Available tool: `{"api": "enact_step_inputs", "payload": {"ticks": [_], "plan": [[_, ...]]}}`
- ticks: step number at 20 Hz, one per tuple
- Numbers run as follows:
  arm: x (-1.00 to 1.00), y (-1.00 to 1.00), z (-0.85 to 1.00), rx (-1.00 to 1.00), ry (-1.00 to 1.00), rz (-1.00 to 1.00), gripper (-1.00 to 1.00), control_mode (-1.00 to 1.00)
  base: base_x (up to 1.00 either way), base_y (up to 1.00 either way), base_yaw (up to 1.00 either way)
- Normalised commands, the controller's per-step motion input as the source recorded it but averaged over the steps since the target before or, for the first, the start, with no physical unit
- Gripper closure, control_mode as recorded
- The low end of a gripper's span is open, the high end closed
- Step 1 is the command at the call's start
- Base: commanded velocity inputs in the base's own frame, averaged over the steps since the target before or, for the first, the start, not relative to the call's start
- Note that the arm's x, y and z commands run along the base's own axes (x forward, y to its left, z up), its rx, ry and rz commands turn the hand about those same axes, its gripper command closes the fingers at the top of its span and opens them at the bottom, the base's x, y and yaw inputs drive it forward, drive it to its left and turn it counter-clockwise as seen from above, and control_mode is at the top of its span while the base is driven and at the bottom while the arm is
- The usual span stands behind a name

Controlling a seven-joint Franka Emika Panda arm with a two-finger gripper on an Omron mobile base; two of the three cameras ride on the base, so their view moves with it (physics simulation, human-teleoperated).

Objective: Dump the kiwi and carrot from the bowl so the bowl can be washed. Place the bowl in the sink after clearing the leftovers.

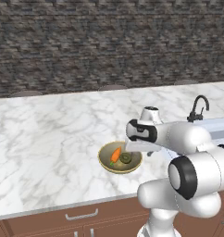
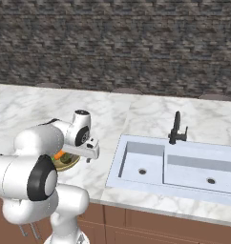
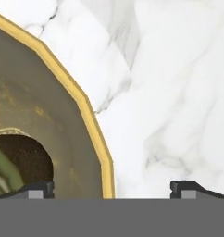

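brown cabinet fronts (image 1: 81, 217) ran below the marble counter (image 1: 44, 139), nearest the cameras, with the white arm rising in front of them. just beyond the counter's front edge sat the bowl (image 1: 107, 164), the landmark for everything else. inside the bowl lay the carrot (image 1: 115, 155) on its left half and the kiwi (image 1: 126, 158) just beside it toward the right, the two close together, both resting on the dark inner floor.

directly over the bowl's right rim hung the gripper (image 3: 112, 189), pointing down, its jaws spread wide with nothing between them. in the hand view one fingertip (image 3: 37, 189) stood over the bowl's inside, next to the kiwi (image 3: 21, 164), and the other (image 3: 192, 189) stood over bare marble outside the yellow-tan rim (image 3: 93, 125), so the rim lay between the two tips. whether either tip touched the bowl could not be told.

to the right of the bowl, well apart from it, the sink (image 2: 172, 164) was set into the counter, with two basins, each with a round drain. behind the sink rose the black faucet (image 2: 176, 127). farther back than the bowl, the counter met a dark stone wall (image 1: 109, 41).
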Motion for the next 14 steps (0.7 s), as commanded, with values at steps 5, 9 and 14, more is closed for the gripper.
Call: {"api": "enact_step_inputs", "payload": {"ticks": [5, 9, 14], "plan": [[0.09, 0.00, -0.13, 0.00, 0.00, 0.00, -1.00, -1.00, 0.00, 0.00, 0.00], [0.00, 0.00, 0.00, 0.00, 0.00, 0.00, 1.00, -1.00, 0.00, 0.00, 0.00], [-0.01, 0.00, 0.00, 0.00, 0.00, 0.00, 1.00, -1.00, 0.00, 0.00, 0.00]]}}
